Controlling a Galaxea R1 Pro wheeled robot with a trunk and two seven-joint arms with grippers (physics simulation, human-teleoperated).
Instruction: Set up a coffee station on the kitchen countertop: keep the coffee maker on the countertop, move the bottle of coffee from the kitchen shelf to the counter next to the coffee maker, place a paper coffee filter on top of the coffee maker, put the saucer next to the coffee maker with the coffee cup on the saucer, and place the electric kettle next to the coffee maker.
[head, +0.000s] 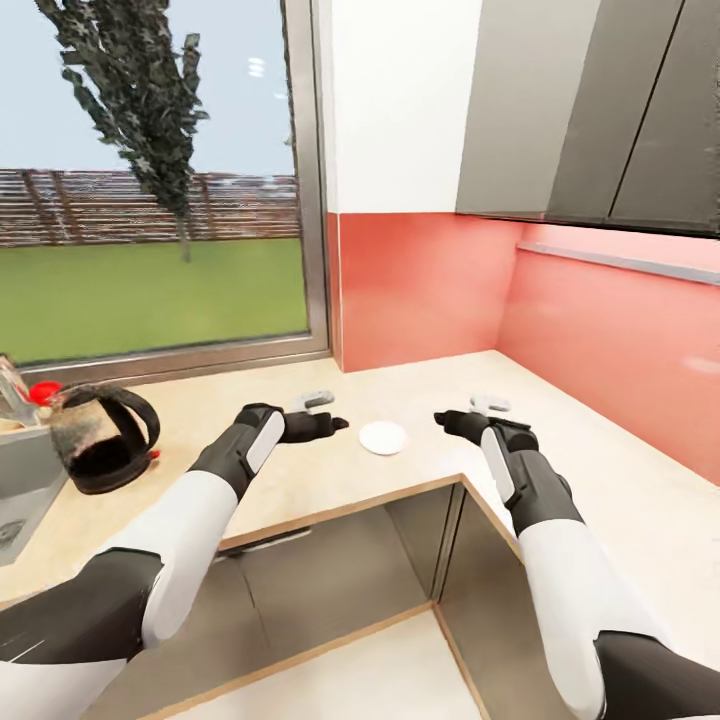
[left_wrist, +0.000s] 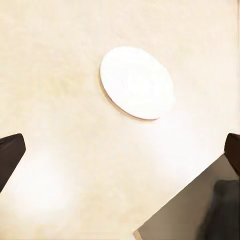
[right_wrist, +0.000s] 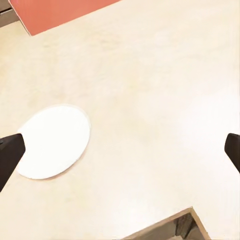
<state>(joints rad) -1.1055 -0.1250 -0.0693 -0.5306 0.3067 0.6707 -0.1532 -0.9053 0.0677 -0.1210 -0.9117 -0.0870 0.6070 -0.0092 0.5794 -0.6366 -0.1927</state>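
Observation:
A small flat white saucer (head: 383, 437) lies on the light wood-tone countertop (head: 420, 385) near its inner corner. It lies on the worktop in the left wrist view (left_wrist: 137, 82) and in the right wrist view (right_wrist: 51, 142). My left gripper (head: 337, 425) hovers just left of it, open and empty (left_wrist: 120, 155). Just right of the saucer my right gripper (head: 443, 420) is also open and empty (right_wrist: 120, 150). The electric kettle (head: 105, 440), glass with black base and loop handle, stands on the counter at the far left.
A grey block with a red part (head: 25, 470) sits at the left edge beside the kettle. A large window (head: 150, 180) runs behind the counter, a red backsplash (head: 430, 290) rounds the corner, and dark wall cabinets (head: 600, 110) hang overhead. Dark base cabinets (head: 330, 570) stand below.

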